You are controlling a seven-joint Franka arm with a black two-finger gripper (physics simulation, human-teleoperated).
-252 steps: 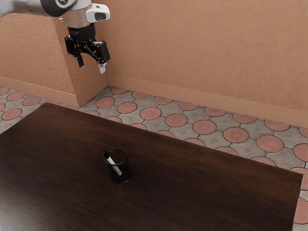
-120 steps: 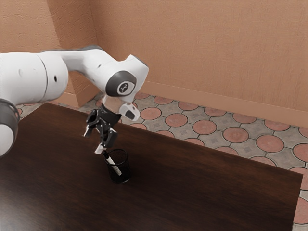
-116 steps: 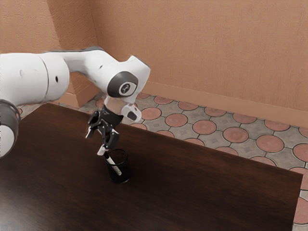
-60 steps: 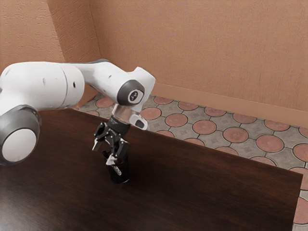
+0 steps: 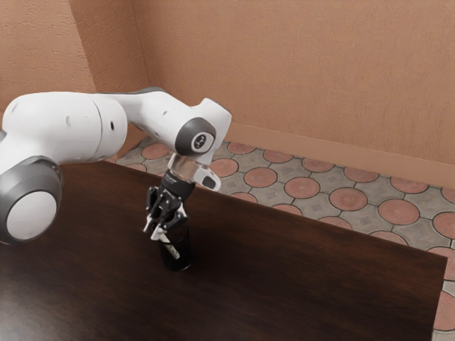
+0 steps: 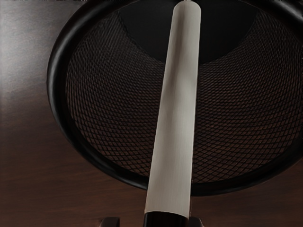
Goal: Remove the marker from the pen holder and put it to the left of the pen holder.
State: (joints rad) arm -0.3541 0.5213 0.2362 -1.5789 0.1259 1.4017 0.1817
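- the slim white marker with a black cap (image 6: 175,109) leans inside the round black mesh pen holder (image 6: 57,90), its capped end out past the rim; the holder stands upright on the dark brown wooden desk (image 5: 284,277).
- the black two-finger gripper (image 5: 153,231) is at the rim, over the capped end. its fingers (image 6: 111,222) stand parted, one on each side of the cap: one close beside it, a gap showing on the other, so i read no grasp.
- the step in hand looks like lining up the grip; lifting out and setting down are still to do.
- i judge the marker light, stiff and hard to break, probably smooth plastic, so it could roll or swivel in a loose hold.
- best hold: squarely across the capped end, clear of the rim, with modest, even pressure.
- pull along its slant, since a sideways drag could tip the holder, which is likely light too.
- then lay it down flat and gently at the holder's left, lest it roll.
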